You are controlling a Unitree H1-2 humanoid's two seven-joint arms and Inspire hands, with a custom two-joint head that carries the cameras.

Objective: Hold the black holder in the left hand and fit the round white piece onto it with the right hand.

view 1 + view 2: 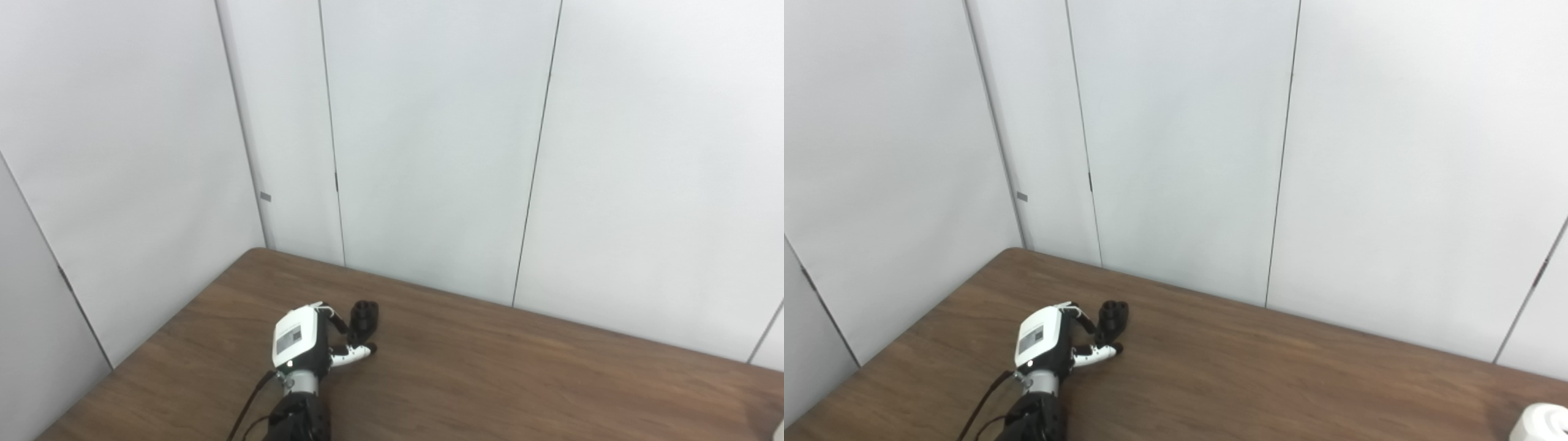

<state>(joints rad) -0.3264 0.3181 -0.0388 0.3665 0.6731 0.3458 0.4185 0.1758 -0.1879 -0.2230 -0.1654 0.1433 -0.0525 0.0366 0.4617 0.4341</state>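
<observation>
Left hand [306, 340] reaches in low over the brown counter [490, 380], back of the hand up, its fingers [352, 353] curled around the black holder [363, 318], which stands upright near the counter's far left corner. How firm the grip is stays hard to make out. A white rounded object [1543, 422] sits cut off at the bottom right edge; unclear what it is.

holder [362, 320] on table [490, 380] left | left hand [306, 340] touching (beside) | white piece [1543, 422] far right
</observation>
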